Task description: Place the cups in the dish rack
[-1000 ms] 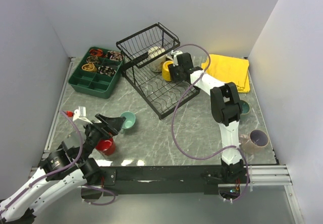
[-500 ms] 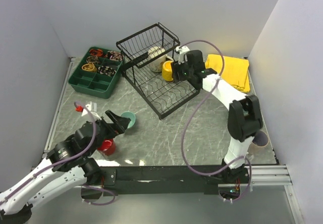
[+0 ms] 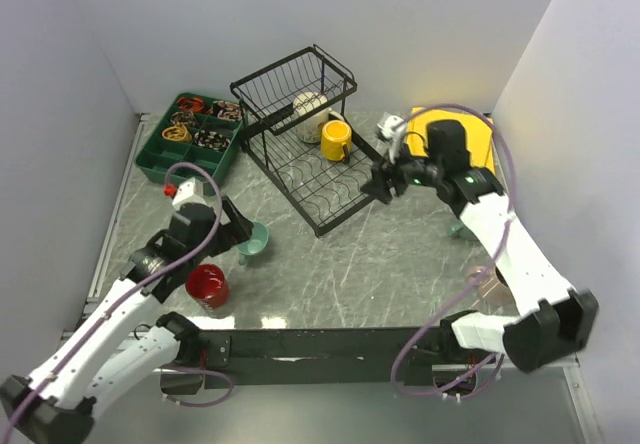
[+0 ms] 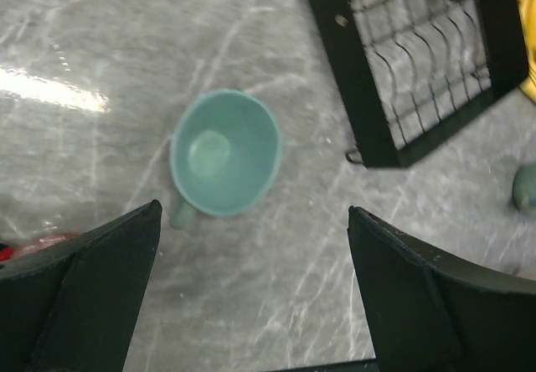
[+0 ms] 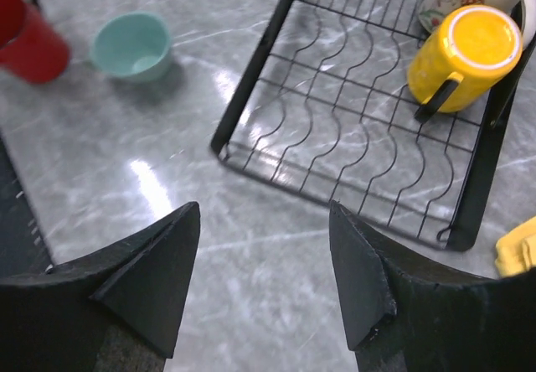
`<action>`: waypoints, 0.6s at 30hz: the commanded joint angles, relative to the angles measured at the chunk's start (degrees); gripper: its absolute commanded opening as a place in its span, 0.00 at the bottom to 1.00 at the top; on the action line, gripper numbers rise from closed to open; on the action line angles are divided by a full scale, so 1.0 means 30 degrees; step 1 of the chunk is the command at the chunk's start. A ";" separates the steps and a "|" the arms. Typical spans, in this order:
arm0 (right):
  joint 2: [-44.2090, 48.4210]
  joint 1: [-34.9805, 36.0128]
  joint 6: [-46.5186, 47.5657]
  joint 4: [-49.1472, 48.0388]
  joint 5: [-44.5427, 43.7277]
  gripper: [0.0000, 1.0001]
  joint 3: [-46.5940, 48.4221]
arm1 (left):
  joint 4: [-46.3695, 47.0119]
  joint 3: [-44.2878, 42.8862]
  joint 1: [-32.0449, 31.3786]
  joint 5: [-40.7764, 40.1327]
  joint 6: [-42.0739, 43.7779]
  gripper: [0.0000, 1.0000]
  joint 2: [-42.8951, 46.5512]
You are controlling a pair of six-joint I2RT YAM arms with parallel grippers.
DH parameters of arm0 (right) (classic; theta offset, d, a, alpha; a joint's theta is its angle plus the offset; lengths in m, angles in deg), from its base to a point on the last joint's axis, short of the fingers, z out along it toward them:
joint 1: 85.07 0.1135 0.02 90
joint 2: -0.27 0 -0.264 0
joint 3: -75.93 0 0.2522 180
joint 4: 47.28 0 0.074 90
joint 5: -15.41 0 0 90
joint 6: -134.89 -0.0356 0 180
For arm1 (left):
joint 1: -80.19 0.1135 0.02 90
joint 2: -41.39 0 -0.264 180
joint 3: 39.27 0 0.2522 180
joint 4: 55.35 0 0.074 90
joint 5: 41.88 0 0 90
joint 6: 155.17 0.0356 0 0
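Note:
The black wire dish rack (image 3: 300, 164) stands at the back middle. A yellow cup (image 3: 335, 140) sits on its slotted tray (image 5: 352, 137), and a cream cup (image 3: 308, 104) lies in its basket end. My right gripper (image 3: 380, 186) hangs open and empty over the rack's near right corner, well back from the yellow cup (image 5: 465, 49). A small teal cup (image 4: 224, 152) stands upright on the table, just ahead of my open, empty left gripper (image 4: 253, 213). A red cup (image 3: 209, 284) stands near the left arm. My right arm half hides a grey-green cup (image 3: 462, 229).
A green compartment tray (image 3: 190, 142) with small items sits at the back left. A yellow cloth (image 3: 478, 144) lies at the back right, under the right arm. Grey walls close in the table on three sides.
The right gripper has opened, let go of the yellow cup in the rack and drawn back toward the near right. The left arm has come down just behind the teal cup.

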 commanded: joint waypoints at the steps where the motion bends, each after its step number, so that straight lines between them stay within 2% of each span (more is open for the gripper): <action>1: 0.2662 -0.1193 0.1526 0.2371 0.2849 0.70 -0.1093 | 0.1971 0.0537 0.3945 0.4875 0.2455 0.99 -0.1346; 3: 0.3717 -0.1661 0.1820 0.2843 0.3375 0.72 -0.1473 | 0.2414 0.0859 0.5174 0.6256 0.2866 0.97 -0.2776; 7: 0.5445 -0.3064 0.1940 0.2993 0.4721 0.74 -0.2645 | 0.3468 0.0832 0.6176 0.7634 0.3452 0.90 -0.5184; 8: 0.6174 -0.3301 0.1881 0.2817 0.4900 0.77 -0.2967 | 0.3731 0.0745 0.6264 0.7752 0.3772 0.88 -0.5623; 11: 0.7552 -0.4236 0.1617 0.1938 0.5807 0.87 -0.4285 | 0.3559 0.0013 0.6412 0.7636 0.4533 0.86 -0.7322; 15: 0.8728 -0.5440 0.1121 0.0710 0.7184 0.93 -0.6069 | 0.2800 -0.0837 0.6441 0.7490 0.5210 0.80 -0.9110; 18: 0.9461 -0.6666 0.0535 -0.0433 0.8385 0.98 -0.7358 | 0.2009 -0.1013 0.6441 0.6263 0.4890 0.80 -0.8650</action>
